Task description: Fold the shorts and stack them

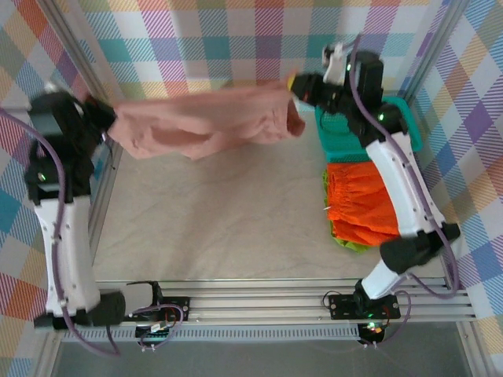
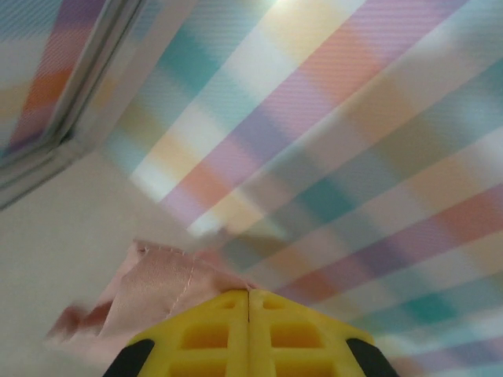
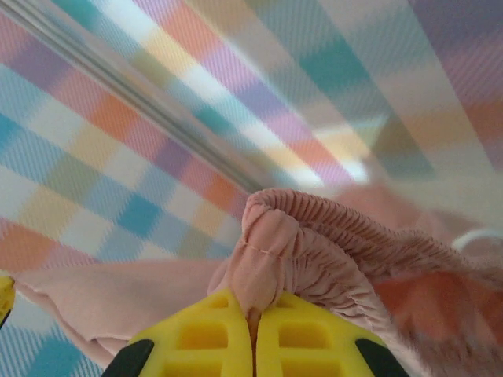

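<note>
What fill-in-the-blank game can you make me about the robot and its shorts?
The left gripper and right gripper stretch the lifted shorts, coloured ____.
The orange shorts lie on the bottom pair, coloured ____.
The teal basket sits on the ____ side of the table.
Missing words: pink, green, right.

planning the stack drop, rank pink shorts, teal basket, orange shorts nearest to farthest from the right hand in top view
1. pink shorts, gripped in the right hand
2. teal basket, just right, under the arm
3. orange shorts, toward the bases
</note>
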